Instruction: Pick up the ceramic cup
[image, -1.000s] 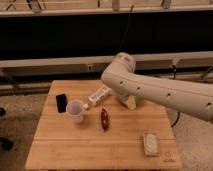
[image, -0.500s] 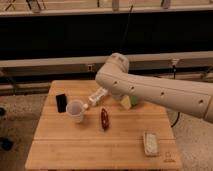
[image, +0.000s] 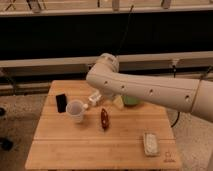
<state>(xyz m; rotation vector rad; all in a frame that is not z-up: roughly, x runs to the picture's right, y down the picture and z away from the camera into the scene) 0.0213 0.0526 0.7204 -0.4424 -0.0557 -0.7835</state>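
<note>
A: The ceramic cup (image: 76, 110) — position?
B: Upright on the wooden tabletop (image: 60, 147), left of centre, rim up.
A: Nearest neighbours?
B: A small black block (image: 61, 103) just beside it on the left. A white tube (image: 93, 100) lies slanted just off its right rim; touching or not, cannot tell. A reddish-brown oblong thing (image: 104, 119) is near, lower right.
A: And the tool?
B: The tool (image: 118, 102) is mostly hidden under the big white arm (image: 150, 92), over the tabletop's rear middle, between the tube and a green bowl (image: 132, 100) — right of the cup and apart from it. How far open it is, and whether it holds anything, cannot tell.
A: Farther out?
B: A pale flat packet (image: 150, 143) near the front right corner, well apart from the cup.
</note>
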